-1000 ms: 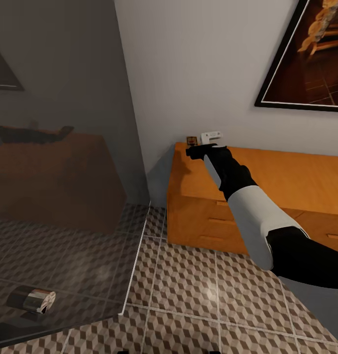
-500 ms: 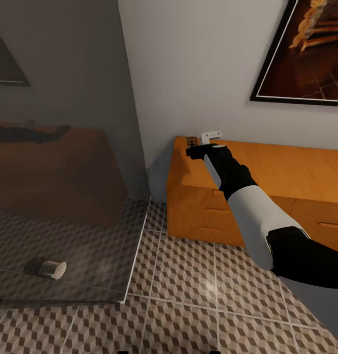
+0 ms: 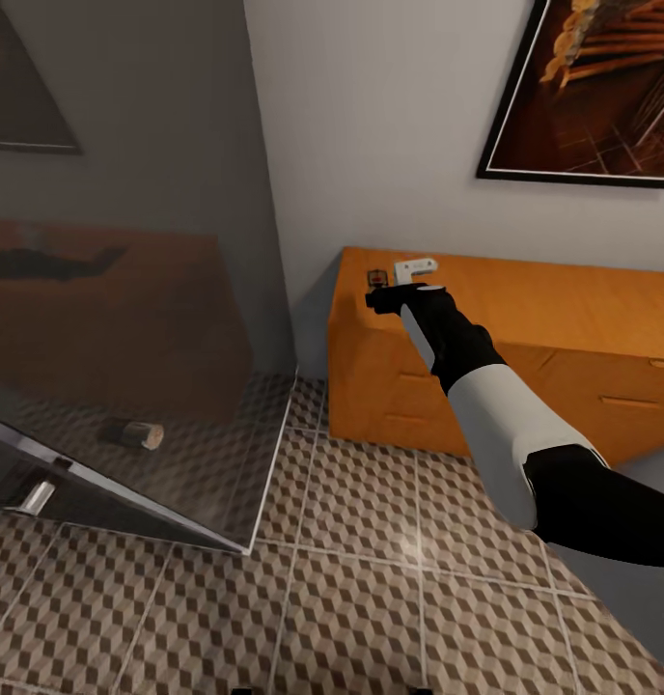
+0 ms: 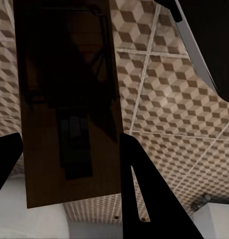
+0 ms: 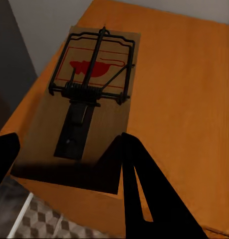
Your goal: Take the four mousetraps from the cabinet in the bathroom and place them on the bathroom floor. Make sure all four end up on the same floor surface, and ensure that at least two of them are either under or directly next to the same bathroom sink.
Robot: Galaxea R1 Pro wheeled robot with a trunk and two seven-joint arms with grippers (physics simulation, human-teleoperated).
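Now carrying step: right gripper (image 5: pixel 69 149) holds mousetrap (image 5: pixel 92 114) in the air, moving away from cabinet (image 3: pixel 564 319). Left gripper (image 4: pixel 69 164) pinches second mousetrap (image 4: pixel 69 104) above bathroom floor (image 3: pixel 371 589). Next: keep moving away, both held.

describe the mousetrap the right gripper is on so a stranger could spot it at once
Find the low orange-wood cabinet against the white wall. Seen against its top's left end, by the grey panel, the flat tan-wood mousetrap is held in the air between the right gripper's fingers. It carries black wire parts and a red mouse print.
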